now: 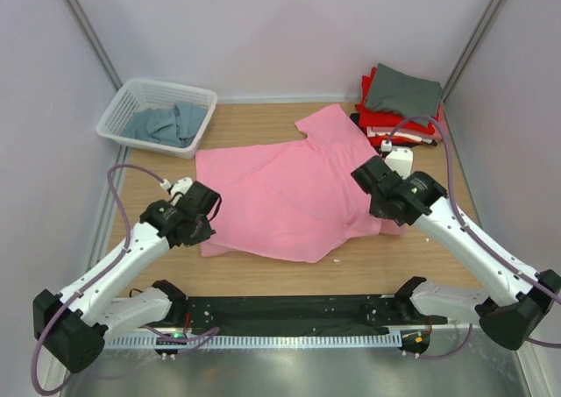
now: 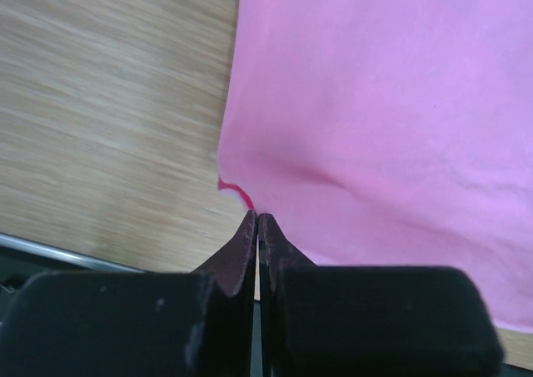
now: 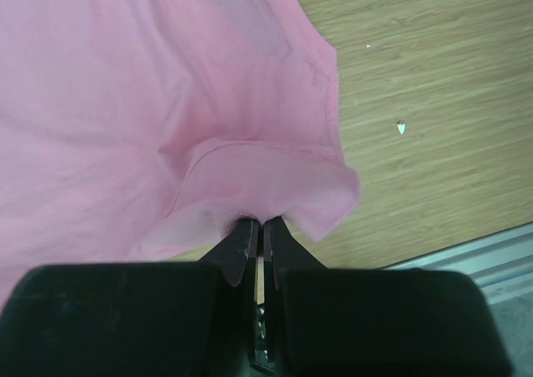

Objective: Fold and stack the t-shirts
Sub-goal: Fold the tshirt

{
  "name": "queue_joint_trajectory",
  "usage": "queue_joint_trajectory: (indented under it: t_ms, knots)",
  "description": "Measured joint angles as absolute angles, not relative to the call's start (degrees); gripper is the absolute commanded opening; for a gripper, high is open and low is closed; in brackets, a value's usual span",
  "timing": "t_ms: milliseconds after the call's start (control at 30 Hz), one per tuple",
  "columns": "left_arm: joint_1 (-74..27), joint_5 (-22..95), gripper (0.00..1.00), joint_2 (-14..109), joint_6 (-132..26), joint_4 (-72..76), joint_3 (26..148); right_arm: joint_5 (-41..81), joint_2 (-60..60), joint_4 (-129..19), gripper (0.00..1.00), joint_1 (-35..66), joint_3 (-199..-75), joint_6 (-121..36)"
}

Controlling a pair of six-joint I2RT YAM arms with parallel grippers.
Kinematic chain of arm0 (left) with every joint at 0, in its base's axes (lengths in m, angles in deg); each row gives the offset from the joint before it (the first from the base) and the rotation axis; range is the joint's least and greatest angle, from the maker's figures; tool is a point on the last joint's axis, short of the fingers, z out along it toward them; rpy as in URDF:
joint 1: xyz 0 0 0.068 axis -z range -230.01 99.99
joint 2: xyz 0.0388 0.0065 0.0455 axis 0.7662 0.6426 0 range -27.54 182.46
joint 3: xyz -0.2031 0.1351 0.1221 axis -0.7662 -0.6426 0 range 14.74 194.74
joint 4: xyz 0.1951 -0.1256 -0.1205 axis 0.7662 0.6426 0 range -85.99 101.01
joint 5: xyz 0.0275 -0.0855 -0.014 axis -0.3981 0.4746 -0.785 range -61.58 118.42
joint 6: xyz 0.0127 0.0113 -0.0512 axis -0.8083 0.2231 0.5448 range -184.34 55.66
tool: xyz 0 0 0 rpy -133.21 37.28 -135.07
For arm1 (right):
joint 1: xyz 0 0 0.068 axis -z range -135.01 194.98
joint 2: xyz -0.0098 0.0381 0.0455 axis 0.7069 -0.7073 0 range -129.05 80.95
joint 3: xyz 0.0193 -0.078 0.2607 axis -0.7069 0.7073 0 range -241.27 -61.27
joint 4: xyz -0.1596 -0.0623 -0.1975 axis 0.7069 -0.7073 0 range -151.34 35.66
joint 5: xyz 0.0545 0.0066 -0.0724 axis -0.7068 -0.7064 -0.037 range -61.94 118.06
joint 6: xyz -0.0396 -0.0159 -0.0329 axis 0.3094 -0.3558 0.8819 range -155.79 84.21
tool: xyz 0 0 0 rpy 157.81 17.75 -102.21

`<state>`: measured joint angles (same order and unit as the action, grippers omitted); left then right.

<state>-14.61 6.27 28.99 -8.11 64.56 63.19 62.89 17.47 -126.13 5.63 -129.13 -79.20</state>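
Clamped shut on pink shirt (image 1: 289,195) edges w/ L fingers (image 2: 241,252) & R fingers (image 3: 241,240); lift both level, keep cloth taut, fold evenly.

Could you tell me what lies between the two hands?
The pink t-shirt spans the whole stretch on the table, pinched by the left hand and right hand; the top view shows it.
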Motion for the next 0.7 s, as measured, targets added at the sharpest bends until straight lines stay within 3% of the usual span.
queue_joint_trajectory:
  t_ms: [300, 700]
  knots:
    - [-24.3, 11.08, 0.0, 37.01, -17.62, 58.2, 63.69, 57.51, 8.16, -118.57, 0.01, 15.55, -130.11, -66.44]
    - [-31.99, 13.37, 0.0, 43.96, -23.54, 53.24, 65.72, 56.05, -4.17, -113.52, 0.01, 19.1, -140.95, -56.04]
